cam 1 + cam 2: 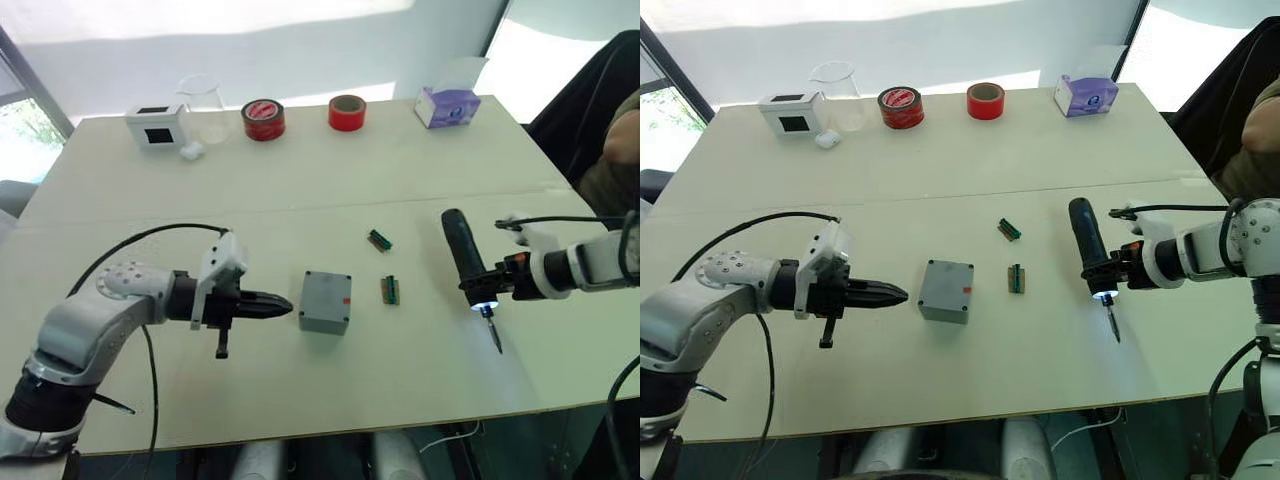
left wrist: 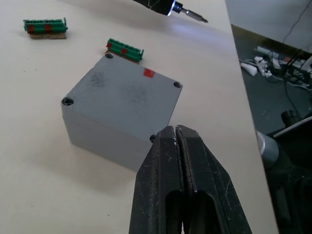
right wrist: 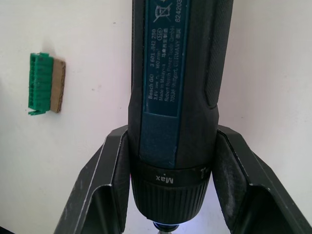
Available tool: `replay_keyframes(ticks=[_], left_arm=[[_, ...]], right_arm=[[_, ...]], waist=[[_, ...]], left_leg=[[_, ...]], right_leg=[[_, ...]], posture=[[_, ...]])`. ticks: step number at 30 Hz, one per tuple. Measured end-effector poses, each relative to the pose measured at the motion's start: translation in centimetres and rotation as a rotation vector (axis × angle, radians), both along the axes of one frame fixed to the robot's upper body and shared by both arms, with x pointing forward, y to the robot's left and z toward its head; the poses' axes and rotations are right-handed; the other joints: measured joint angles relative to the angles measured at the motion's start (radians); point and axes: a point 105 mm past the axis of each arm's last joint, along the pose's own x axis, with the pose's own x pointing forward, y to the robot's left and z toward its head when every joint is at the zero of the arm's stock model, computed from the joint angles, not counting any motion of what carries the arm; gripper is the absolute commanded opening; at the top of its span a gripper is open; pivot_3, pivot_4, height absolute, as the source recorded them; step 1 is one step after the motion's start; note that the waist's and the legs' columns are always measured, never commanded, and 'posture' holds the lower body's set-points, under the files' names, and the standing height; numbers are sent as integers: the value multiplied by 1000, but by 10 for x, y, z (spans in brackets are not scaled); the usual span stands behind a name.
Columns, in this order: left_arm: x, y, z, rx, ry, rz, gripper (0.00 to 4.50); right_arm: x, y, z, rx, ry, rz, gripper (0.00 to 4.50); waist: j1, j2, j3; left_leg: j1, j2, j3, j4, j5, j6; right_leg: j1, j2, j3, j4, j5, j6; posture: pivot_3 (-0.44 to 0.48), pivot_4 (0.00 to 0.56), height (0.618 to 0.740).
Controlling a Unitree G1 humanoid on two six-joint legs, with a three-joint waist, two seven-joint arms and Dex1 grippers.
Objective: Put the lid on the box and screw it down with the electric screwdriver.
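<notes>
1. The wide cream table (image 1: 300, 200) carries everything I work with; along its far edge stand a white box with a black screen (image 1: 156, 125), a clear glass beaker (image 1: 205, 105), a dark red roll of tape (image 1: 263, 119), a bright red roll of tape (image 1: 347, 112) and a purple tissue box (image 1: 447, 105).
2. At the right border of my head view I see a person's dark sleeve (image 1: 600, 100).
3. My right gripper (image 3: 168, 185) clamps the thick black cylindrical electric screwdriver (image 1: 466, 262) just above its collar, one finger on each side of the barrel. The tool leans over the table's right part, its thin metal bit toward the near edge, the light at its tip glowing.
4. My left gripper (image 1: 268, 304) has its two black fingers pressed together, holding nothing. It points at the box from my left, its tips just beside the box's near corner; I cannot tell whether they touch.
5. The small deep square grey plastic box (image 1: 325, 301) sits near the table's middle, between my two grippers. The thin grey square lid (image 2: 122, 100) already lies on top of it, a tiny red mark near the middle of its right edge, the corner screw holes dark.
6. Two small green terminal blocks lie between the box and the screwdriver: one (image 1: 390, 290) just beside the box, the other (image 1: 379, 239) farther back.
</notes>
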Motion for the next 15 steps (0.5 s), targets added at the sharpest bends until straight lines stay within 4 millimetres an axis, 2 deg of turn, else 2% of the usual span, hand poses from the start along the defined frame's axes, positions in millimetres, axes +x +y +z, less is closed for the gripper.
replay_keyframes(ticks=[4, 6, 7, 8, 9, 10, 12, 15], left_arm=[[2, 1, -2, 1, -5, 28, 0], [2, 2, -4, 2, -2, 39, 0], [2, 2, -5, 2, -1, 43, 0], [2, 2, -5, 2, 0, 45, 0], [1, 2, -6, 3, 0, 45, 0], [1, 2, -5, 3, -3, 46, 0], [2, 2, -4, 0, -14, 44, 0], [3, 3, -5, 0, -10, 52, 0]], right_arm=[[4, 3, -9, 1, 40, -5, 1758], [6, 7, -12, -4, 47, 10, 2783], [8, 8, -11, -8, 41, 13, 2943], [9, 9, -10, -10, 36, 15, 3439], [10, 9, -10, -15, 33, 14, 3682], [10, 8, -9, -16, 29, 14, 4154], [11, 8, -8, -23, 19, 20, 4455], [14, 6, -7, -48, -4, 25, 4455]], waist=[[4, 0, 0], [4, 0, 0], [4, 0, 0], [4, 0, 0], [4, 0, 0], [5, -1, 0], [6, -1, 0], [6, -1, 0]], left_leg=[[0, 0, 0, 0, 0, 0], [0, 0, 0, 0, 0, 0], [0, 0, 0, 0, 0, 0], [0, 0, 0, 0, 0, 0], [0, 0, 0, 0, 0, 0], [0, 0, -1, 0, 0, 0], [0, 0, -1, 1, 0, 0], [0, -1, -1, 1, 0, 0]], right_leg=[[0, 0, 0, 0, 0, 0], [0, 0, 0, 0, 0, 0], [0, 0, 0, 0, 0, 0], [0, 0, 0, 0, 0, 1], [0, 0, -1, 0, 0, 1], [1, 0, -1, 0, 0, 1], [1, 0, -1, 0, 0, 1], [2, 0, -1, 0, 0, 1]], posture=[[0, 150, 740], [0, 150, 740], [0, 150, 740], [0, 150, 740], [0, 150, 740], [0, 150, 740], [0, 150, 740], [0, 150, 740]])
